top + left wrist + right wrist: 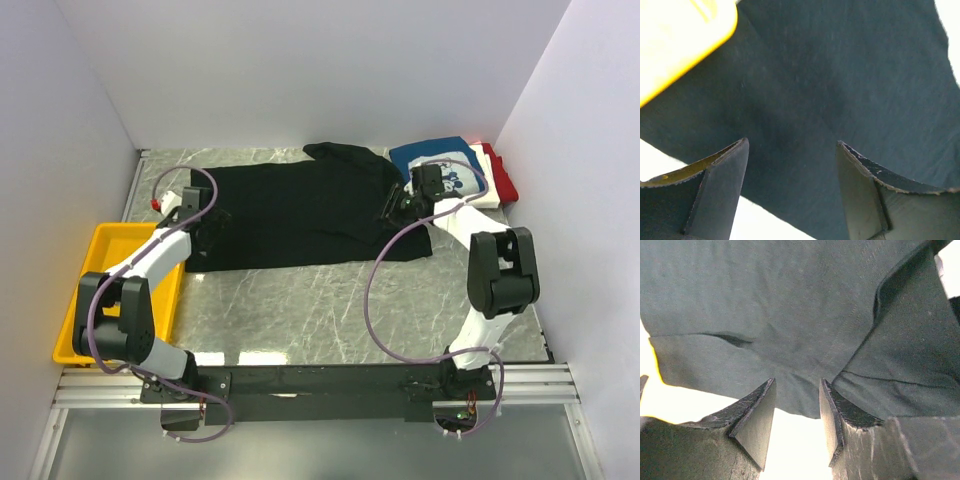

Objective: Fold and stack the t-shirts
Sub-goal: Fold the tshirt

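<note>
big black shirt spread out, both pincers open over it

the black t-shirt [300,215] lies spread out on the far half of the grey table [330,310]. its far right corner is bunched up a bit. right beside it on the right sits a little pile. a blue t-shirt [440,160] with a white picture is on top, a white t-shirt [484,195] is under it, and a red t-shirt [503,182] pokes out at the side. a yellow tray [108,262] sits at the left edge of the table, its corner just beside the black shirt. white walls [300,70] stand on three sides. a purple cable [372,300] loops off each arm.

the left arm [150,260] bends its elbow over the tray and reaches to the shirt's left edge. the left pincer [792,142] points at the dark cloth, its fingers wide apart with nothing between them. the right arm [500,270] bends its elbow near the right wall and reaches back left to the shirt's right side, next to the pile. the right pincer [798,381] has only a narrow gap between its fingers, and nothing is in the gap. it is close to a folded edge of the black cloth.
</note>
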Robot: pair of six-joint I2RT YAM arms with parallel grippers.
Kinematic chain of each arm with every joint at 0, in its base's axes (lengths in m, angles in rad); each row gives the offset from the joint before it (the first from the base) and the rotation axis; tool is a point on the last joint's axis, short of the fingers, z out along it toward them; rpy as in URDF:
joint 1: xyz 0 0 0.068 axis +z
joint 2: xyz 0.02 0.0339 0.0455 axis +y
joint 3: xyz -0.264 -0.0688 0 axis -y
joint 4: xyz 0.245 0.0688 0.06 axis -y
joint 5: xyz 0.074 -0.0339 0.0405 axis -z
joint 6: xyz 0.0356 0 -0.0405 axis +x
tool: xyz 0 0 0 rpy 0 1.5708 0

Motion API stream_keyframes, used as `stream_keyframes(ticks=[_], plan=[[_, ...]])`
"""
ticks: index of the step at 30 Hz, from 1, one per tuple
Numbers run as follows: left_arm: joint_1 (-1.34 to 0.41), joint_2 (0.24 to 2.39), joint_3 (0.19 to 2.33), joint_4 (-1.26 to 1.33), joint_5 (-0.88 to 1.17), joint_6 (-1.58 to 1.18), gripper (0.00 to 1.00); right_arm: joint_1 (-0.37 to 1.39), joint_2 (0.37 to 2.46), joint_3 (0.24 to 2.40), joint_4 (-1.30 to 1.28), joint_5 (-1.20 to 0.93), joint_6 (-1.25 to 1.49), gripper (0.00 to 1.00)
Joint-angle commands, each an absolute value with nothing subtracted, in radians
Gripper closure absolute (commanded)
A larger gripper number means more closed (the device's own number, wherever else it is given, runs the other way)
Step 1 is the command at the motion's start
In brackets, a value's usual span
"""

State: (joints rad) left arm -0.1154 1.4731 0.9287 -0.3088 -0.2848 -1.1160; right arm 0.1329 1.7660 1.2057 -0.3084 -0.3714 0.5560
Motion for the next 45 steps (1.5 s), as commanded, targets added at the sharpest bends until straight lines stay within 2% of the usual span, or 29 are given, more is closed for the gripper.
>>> stream_keyframes(ticks=[1,11,20,28,45], plan=[[-0.152,1.48,0.914,-0.249,-0.261,-1.129,0.26,0.156,1.79,1.18,-0.209,-0.331,0.555,0.53],[-0.17,1.5,0.841,-0.198,-0.247,-1.138,0.26,0.193,1.856,1.155,-0.175,-0.292,0.583,0.52],[-0.17,1.491,0.805,-0.17,-0.241,-1.134,0.27,0.201,1.798,1.045,-0.104,-0.27,0.603,0.48],[-0.17,1.493,0.781,-0.167,-0.252,-1.132,0.27,0.218,1.821,1.031,-0.066,-0.296,0.627,0.48],[-0.17,1.486,0.761,-0.169,-0.282,-1.114,0.28,0.227,1.701,0.948,-0.037,-0.255,0.663,0.5]])
